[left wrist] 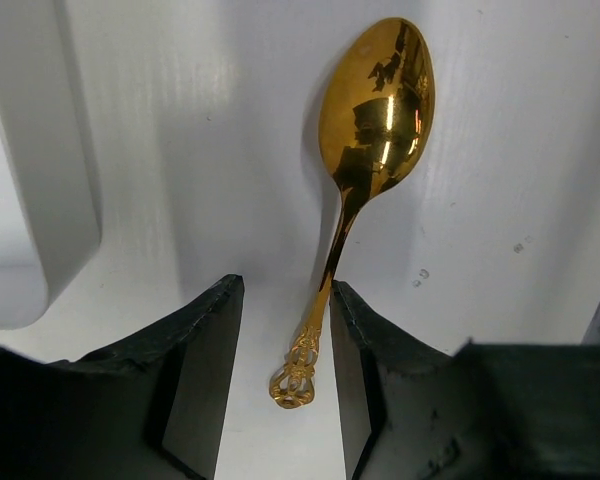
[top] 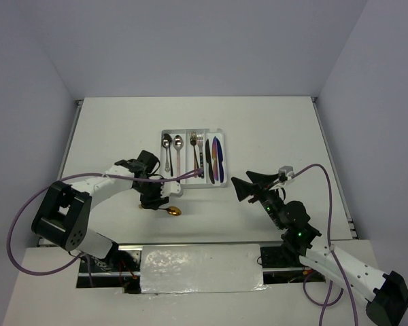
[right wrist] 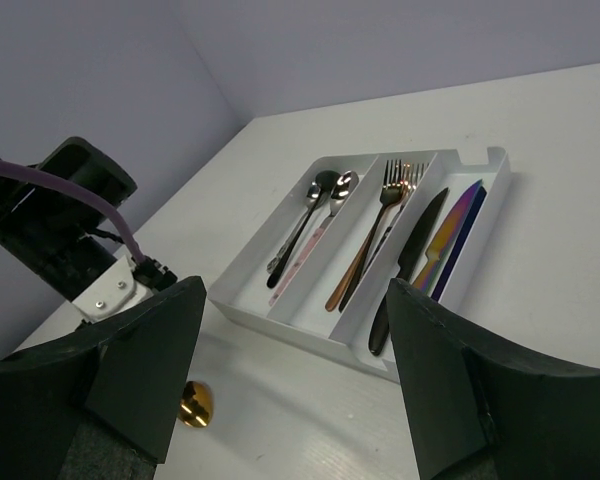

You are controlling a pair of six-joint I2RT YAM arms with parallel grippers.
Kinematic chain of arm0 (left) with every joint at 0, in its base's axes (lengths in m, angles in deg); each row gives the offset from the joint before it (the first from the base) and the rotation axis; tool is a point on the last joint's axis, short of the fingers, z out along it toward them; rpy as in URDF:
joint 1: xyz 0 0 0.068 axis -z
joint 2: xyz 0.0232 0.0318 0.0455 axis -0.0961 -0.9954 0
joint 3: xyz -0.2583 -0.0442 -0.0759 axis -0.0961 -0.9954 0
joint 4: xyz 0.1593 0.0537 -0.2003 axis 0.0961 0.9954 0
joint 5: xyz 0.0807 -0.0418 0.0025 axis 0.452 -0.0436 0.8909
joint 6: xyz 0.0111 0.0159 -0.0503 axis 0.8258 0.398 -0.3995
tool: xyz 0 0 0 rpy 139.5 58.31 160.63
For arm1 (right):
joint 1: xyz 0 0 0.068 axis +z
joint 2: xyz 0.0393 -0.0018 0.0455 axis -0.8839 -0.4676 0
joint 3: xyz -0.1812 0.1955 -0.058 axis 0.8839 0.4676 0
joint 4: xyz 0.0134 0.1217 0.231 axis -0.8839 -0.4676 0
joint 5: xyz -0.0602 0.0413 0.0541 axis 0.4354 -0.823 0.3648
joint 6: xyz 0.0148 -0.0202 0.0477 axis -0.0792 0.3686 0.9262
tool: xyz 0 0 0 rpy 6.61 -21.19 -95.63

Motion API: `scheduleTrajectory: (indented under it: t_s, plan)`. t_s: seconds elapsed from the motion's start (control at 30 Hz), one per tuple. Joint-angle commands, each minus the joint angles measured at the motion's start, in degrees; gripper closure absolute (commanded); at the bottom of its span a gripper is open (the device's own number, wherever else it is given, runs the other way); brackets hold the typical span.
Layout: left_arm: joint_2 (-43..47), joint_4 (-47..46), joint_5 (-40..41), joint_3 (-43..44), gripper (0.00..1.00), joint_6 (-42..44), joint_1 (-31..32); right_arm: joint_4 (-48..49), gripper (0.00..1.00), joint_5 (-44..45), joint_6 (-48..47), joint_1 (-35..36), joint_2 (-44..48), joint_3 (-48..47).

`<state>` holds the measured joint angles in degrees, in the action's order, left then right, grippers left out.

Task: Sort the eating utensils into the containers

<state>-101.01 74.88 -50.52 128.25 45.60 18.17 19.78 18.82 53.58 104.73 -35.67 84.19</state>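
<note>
A gold spoon [left wrist: 378, 110] lies on the white table, its bowl [top: 173, 211] pointing away from my left gripper [left wrist: 285, 288]. Its ornate handle end rests between the open jaws, against the right finger [left wrist: 365, 360] and apart from the left one. The white tray [top: 164, 171] holds two silver spoons [top: 172, 149] in its left compartment, forks [top: 196, 151] in the middle one and dark and iridescent knives [top: 215, 158] in the right one. My right gripper [top: 239, 187] hovers open right of the tray with nothing in it. The right wrist view shows the tray [right wrist: 280, 312] and the spoon's bowl [right wrist: 195, 403].
The tray's near corner [left wrist: 40, 200] rises at the left of the left wrist view. My left arm [right wrist: 75, 225] with its purple cable [top: 183, 178] stands just in front of the tray. Walls close in the table's far and side edges.
</note>
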Motion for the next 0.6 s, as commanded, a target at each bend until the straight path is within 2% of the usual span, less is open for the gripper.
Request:
scheduleTrajectory:
  t_s: [0.0,0.2,0.37,0.57]
  plan:
    - [-0.24,-1.38,0.67,-0.67,0.47,0.41,0.22,1.89,0.19,0.67,-0.53,0.10,0.04,5.86]
    - [-0.94,-1.56,0.34,-1.11,0.48,0.23,0.22,2.24,0.19,0.58,-0.53,0.19,-0.83,5.86]
    - [-5.24,0.72,0.33,0.64,0.49,-0.03,0.84,2.33,0.19,0.85,-0.53,0.10,-0.57,5.95]
    - [-6.83,1.60,-0.19,1.17,0.54,0.58,0.75,2.68,0.19,1.03,-0.62,0.10,-1.19,5.95]
